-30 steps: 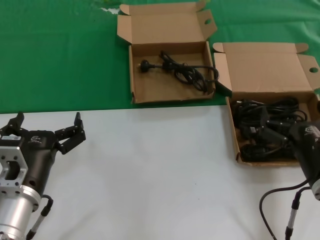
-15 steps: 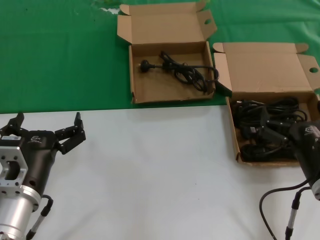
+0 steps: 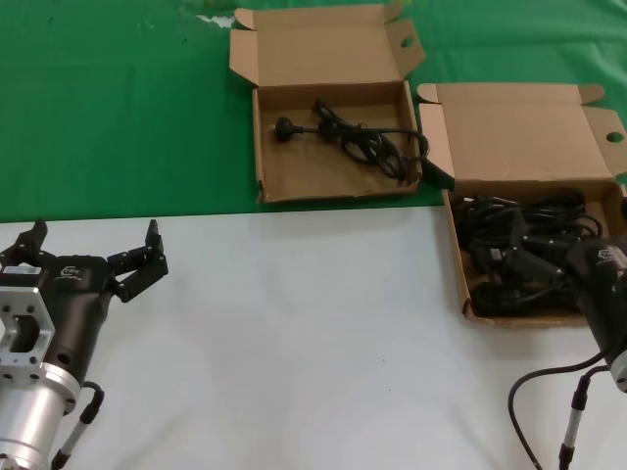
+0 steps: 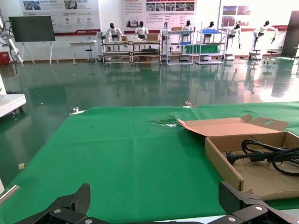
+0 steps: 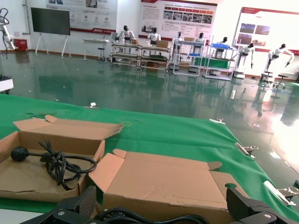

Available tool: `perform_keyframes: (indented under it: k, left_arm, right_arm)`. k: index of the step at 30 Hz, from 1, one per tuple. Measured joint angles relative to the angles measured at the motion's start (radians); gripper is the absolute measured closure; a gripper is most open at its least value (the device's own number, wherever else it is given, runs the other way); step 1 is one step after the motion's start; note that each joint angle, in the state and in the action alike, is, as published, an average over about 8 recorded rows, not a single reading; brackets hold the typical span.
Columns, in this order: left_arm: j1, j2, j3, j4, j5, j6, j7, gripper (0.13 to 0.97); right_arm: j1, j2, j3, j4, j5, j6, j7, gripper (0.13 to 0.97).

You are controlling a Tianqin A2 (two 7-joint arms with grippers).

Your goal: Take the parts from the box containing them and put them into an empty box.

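The box containing the parts (image 3: 458,264) sits at the right, lid (image 3: 519,132) open, full of tangled black power cords (image 3: 529,211). My right gripper (image 3: 534,262) is low over this pile, open, with cords (image 5: 140,217) lying between its fingers (image 5: 86,203); I cannot tell whether it touches them. The smaller box with flared lid flaps (image 3: 333,191) stands at the far centre and holds one black cord (image 3: 362,142), which also shows in the right wrist view (image 5: 56,161) and the left wrist view (image 4: 266,156). My left gripper (image 3: 95,235) is open and empty at the near left.
A green cloth (image 3: 118,108) covers the far half of the table; the near half is white (image 3: 313,323). The two boxes stand almost corner to corner. A black cable (image 3: 549,392) loops beside my right arm.
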Motion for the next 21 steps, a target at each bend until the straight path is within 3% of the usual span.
perform_keyframes:
  k: [21]
  left_arm:
    - [0.000, 0.000, 0.000, 0.000, 0.000, 0.000, 0.000, 0.132]
  right_arm:
    - [0.000, 0.000, 0.000, 0.000, 0.000, 0.000, 0.000, 0.129]
